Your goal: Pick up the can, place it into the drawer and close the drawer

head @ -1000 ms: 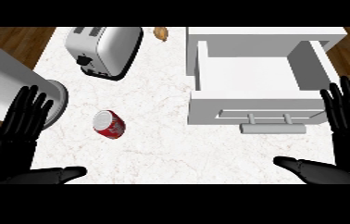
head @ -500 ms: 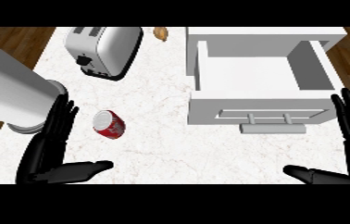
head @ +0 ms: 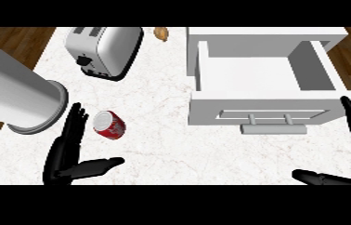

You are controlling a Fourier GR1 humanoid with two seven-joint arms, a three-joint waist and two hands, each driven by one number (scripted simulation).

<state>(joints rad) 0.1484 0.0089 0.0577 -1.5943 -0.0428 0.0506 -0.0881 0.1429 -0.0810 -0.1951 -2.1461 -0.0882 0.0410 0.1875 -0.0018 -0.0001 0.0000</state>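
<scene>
A red can [head: 109, 125] with a silver top stands upright on the white marble counter, left of centre. My left hand [head: 67, 149] stands open just left of the can, fingers straight and pointing up, thumb stretched out below the can; a narrow gap separates them. The white drawer [head: 264, 80] is pulled open at the right, its inside bare, with a handle [head: 274, 129] on its front. My right hand [head: 322, 177] shows only at the lower right edge, open, away from the drawer front.
A silver toaster [head: 104, 49] stands at the back left. A large grey cylinder [head: 24, 101] crosses the left edge. A small brown item [head: 161, 33] lies at the back near the drawer's corner. Wooden floor shows beyond the counter's left edge.
My left hand has moved right, toward the can, and now stands close beside it. The right hand has slid further off toward the right edge. The can has stayed put.
</scene>
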